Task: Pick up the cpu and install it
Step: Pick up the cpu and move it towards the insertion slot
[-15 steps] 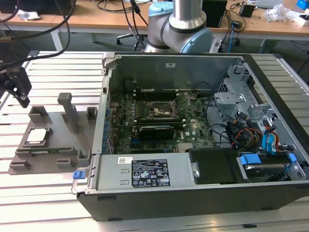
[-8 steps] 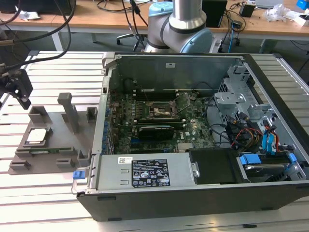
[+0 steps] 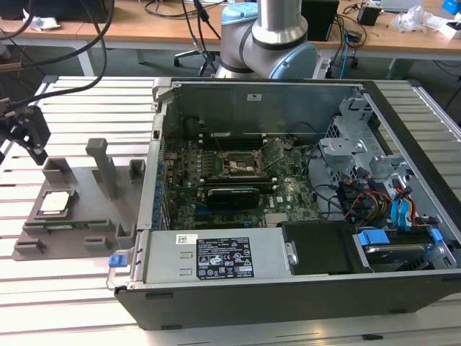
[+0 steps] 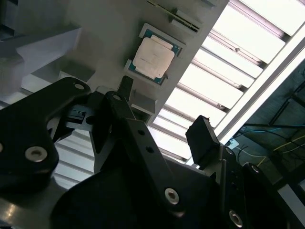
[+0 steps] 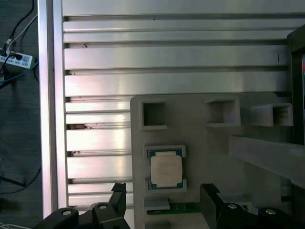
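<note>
Slatted aluminium table point(image 3: 72, 303) carries everything. Toward the exterior view's left sits a grey moulded fixture point(image 3: 86, 209) with one upright post point(image 3: 103, 167); the first wrist view shows square pockets point(image 5: 154, 115) along one edge. Just beside it is an open computer case point(image 3: 288, 299). Inside are a green motherboard point(image 3: 288, 194), a black socket frame point(image 3: 238, 164) and a metal load plate point(image 3: 271, 150) tilted beside the frame (contact: cannot tell). A labelled metal box point(image 3: 216, 259) lies along the near wall, with loose cables point(image 3: 356, 202) toward the exterior view's right. A wooden desk point(image 3: 144, 29) stands behind.
</note>
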`<state>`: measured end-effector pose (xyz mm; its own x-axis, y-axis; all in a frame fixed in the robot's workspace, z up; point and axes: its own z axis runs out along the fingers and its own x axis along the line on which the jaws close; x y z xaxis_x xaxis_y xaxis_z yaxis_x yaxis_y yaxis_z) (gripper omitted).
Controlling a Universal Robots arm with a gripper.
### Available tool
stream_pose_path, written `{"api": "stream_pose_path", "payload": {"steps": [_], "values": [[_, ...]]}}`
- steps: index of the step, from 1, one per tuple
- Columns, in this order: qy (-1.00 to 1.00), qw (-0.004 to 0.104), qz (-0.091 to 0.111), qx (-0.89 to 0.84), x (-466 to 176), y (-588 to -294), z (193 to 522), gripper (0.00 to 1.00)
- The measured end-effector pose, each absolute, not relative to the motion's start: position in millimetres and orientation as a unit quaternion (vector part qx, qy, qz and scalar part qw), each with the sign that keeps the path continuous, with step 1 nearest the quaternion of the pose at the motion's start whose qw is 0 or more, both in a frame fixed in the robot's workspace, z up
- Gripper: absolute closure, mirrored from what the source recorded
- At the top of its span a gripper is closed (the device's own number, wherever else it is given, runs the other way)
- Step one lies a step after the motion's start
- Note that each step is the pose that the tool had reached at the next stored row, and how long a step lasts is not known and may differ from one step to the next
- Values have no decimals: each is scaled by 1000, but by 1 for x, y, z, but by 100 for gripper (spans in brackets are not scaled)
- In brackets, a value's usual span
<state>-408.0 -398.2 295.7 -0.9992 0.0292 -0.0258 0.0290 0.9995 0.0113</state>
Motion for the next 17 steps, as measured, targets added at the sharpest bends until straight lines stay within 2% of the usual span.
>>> {"api": "stream_pose_path", "payload": {"steps": [17], "values": [[1000, 13, 5, 15, -408, -398, 284, 28]]}}
